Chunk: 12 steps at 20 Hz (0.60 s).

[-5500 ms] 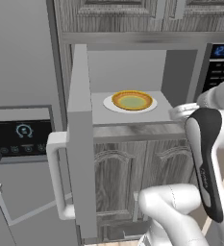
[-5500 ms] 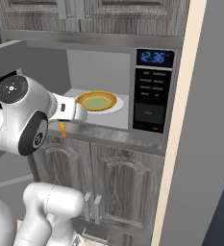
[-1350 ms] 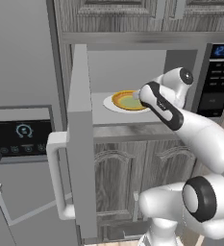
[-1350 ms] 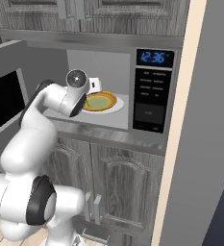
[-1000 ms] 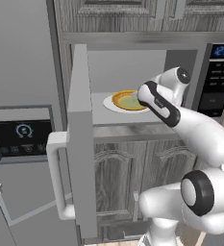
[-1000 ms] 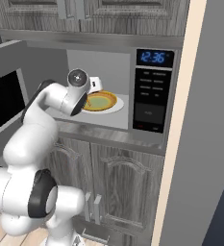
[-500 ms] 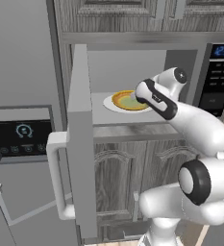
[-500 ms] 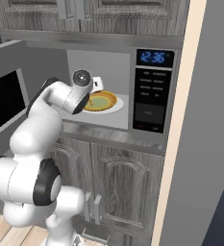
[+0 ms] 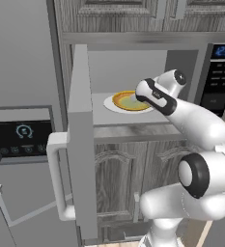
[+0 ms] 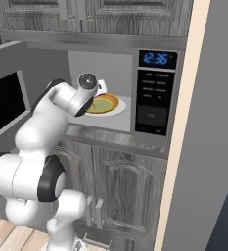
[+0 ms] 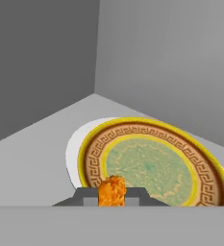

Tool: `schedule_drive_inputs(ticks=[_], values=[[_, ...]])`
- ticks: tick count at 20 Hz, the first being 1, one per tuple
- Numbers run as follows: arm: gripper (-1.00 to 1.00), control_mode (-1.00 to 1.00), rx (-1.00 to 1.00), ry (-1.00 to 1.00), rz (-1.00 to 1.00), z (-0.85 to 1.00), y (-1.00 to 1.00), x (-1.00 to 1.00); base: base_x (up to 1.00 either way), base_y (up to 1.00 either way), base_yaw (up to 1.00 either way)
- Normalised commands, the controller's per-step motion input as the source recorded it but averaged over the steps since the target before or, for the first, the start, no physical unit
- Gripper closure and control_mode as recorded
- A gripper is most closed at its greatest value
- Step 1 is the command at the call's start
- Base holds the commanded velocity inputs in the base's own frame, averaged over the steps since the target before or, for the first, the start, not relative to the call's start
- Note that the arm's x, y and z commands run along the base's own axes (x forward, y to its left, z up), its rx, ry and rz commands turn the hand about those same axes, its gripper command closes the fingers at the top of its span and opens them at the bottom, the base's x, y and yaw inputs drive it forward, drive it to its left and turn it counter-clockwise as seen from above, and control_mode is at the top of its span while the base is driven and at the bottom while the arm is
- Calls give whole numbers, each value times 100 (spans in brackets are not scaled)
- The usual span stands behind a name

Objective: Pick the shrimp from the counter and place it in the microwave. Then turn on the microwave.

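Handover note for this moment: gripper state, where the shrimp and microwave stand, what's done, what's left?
Gripper: shut on the shrimp, held between the fingers inside the microwave cavity, at the near rim of the yellow plate.
Microwave: door swung open; plate sits on the white turntable.
Done: shrimp picked up and carried in.
Left: release the shrimp, withdraw the arm, close the door, turn on at the keypad.

Grey wood-grain upper cabinets [image 9: 133,12] run overhead. Matching lower cabinet doors [image 10: 130,196] sit beneath the microwave. Grey panel with black dial screen [image 9: 20,137] left of lower doors. Light wood floor [image 10: 8,233] below.
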Motion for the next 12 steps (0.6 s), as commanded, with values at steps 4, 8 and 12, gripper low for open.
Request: schedule_drive_inputs(ticks=[4, 8, 12], values=[[100, -100, -3, 0, 3, -9, 0, 5, 0, 0, 0], [100, -100, -2, 0, 2, -9, 0, 7, 0, 0, 0], [100, -100, -1, 0, 2, -6, 0, 9, 0, 0, 0]])
